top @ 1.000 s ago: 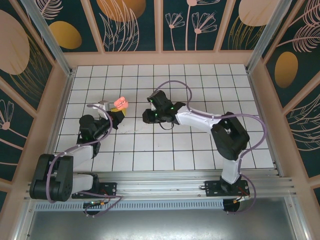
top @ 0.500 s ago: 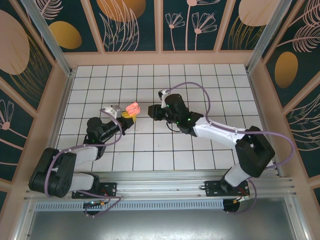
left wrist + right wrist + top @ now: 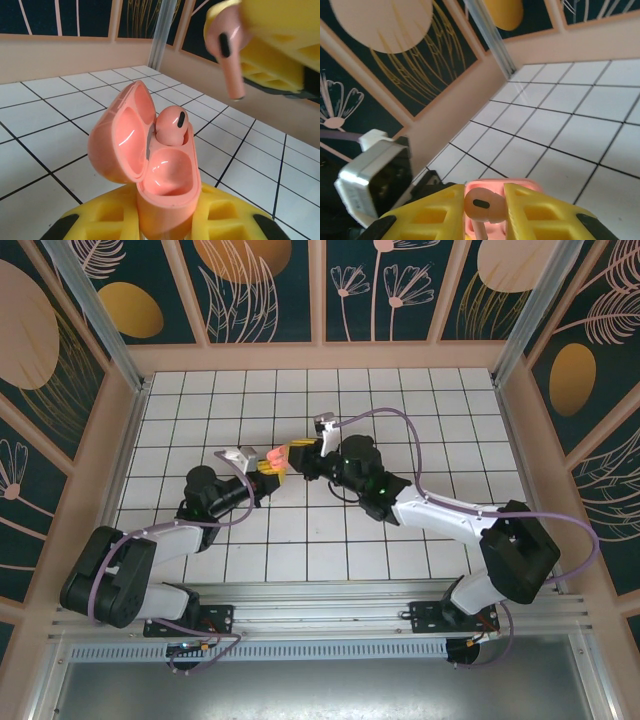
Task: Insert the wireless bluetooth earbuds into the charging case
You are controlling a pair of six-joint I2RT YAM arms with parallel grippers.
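- Holding the case (image 3: 150, 165) upright, the left hand (image 3: 167, 217) is clamped on its lower body, one yellow finger (image 3: 102, 217) on each side.
- The lid (image 3: 117, 140) is swung open to the left in the left wrist view, with its glossy inner shell exposed.
- One bud (image 3: 170, 125) is seated in the far socket, its black slot facing the camera.
- The near socket (image 3: 165, 172) shows bare pink lining.
- The second bud (image 3: 227, 50) is pinched in the right hand's yellow fingers (image 3: 280, 45), stem pointing down. It sits above and to the right of the case, clear of it, and is slightly blurred.
- In the right wrist view the right hand (image 3: 484, 202) is closed on this second bud (image 3: 480, 207), which sits squarely between the two fingers. A pink edge, apparently the case (image 3: 530, 186), shows just beyond it.
- The left arm's wrist camera housing (image 3: 372, 182) stands near the right hand, to its left in that view.
- In the top view the left hand (image 3: 262, 472) and right hand (image 3: 300, 453) meet tip to tip over the white tiled surface (image 3: 400, 400), left of centre. The case (image 3: 272, 455) is between them.
- Whether the case is raised off the surface cannot be told from the top view. The left wrist view shows tiles well behind it.
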